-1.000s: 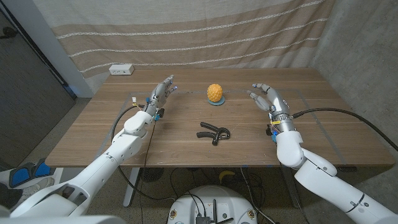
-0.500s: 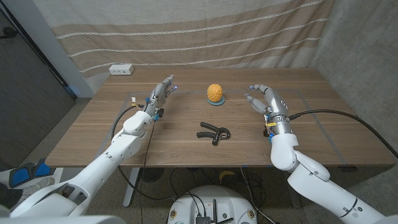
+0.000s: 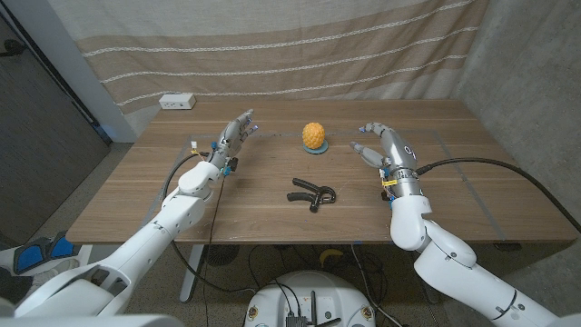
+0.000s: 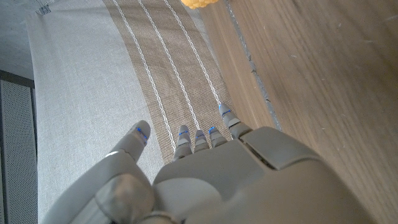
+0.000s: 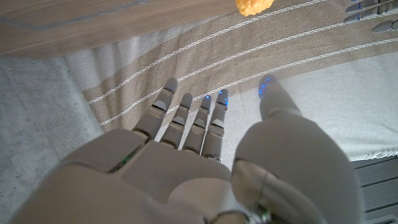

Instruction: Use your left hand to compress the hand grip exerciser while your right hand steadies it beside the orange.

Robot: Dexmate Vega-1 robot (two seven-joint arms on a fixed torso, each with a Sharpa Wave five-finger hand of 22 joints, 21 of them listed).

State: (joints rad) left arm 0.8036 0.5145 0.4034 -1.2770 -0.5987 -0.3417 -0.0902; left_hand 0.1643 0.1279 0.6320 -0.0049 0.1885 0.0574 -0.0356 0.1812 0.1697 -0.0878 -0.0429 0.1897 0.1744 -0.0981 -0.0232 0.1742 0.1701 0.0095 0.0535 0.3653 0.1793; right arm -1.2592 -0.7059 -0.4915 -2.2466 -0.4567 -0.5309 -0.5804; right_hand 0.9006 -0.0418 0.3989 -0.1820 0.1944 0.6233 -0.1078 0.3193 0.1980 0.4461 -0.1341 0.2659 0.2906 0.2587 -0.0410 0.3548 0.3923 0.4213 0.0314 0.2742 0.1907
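A black hand grip exerciser lies on the wooden table, near the middle and closer to me than the orange, which sits on a small teal ring. My left hand hovers open to the left of the orange, fingers stretched toward the curtain and holding nothing. My right hand is open to the right of the orange, fingers spread, also holding nothing. Both hands are well apart from the exerciser. The orange peeks in at an edge of the left wrist view, and the orange also appears in the right wrist view.
A white power strip lies at the table's back left corner. A striped beige curtain hangs behind the table. Black cables trail from both forearms across the table's sides.
My right hand has shifted left, toward the orange and slightly toward me. The left hand, the orange and the exerciser have stayed put.
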